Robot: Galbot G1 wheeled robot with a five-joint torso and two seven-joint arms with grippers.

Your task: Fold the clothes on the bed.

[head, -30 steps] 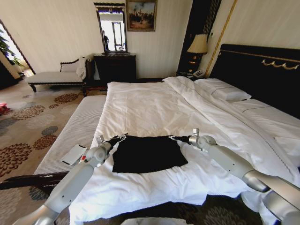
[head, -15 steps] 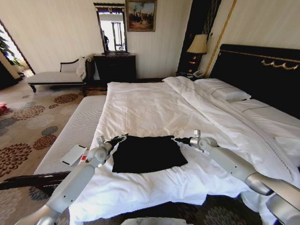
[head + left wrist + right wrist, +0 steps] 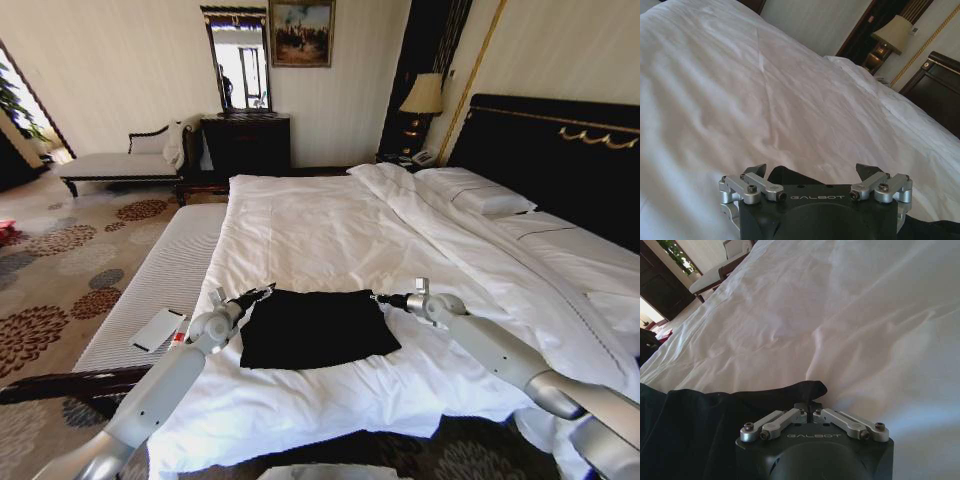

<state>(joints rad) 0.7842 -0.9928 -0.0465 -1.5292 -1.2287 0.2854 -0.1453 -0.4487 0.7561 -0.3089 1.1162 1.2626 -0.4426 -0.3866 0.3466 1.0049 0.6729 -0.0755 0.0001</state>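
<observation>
Black T-shirt (image 3: 318,327) lies already folded into a rectangle on the bed (image 3: 330,230), near its foot. Left claw (image 3: 262,292) at far-left corner, spread wide, released; right claw (image 3: 380,297) clenched on far-right corner, prob. for the next fold.

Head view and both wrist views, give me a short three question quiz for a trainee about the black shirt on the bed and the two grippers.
1. True or false: the black soft-fabric T-shirt lies on the white duvet of the large bed.
2. Which gripper has its fingers spread apart: A left gripper, B right gripper?
3. Fill in: the right gripper is closed at a ___ of the shirt.

Key
1. True. It lies folded into a rough rectangle near the foot end.
2. A. Its fingers stand apart with black cloth loose between them, at the shirt's far left corner.
3. Corner: the far right one, with black cloth bunched at its fingertips.
</observation>
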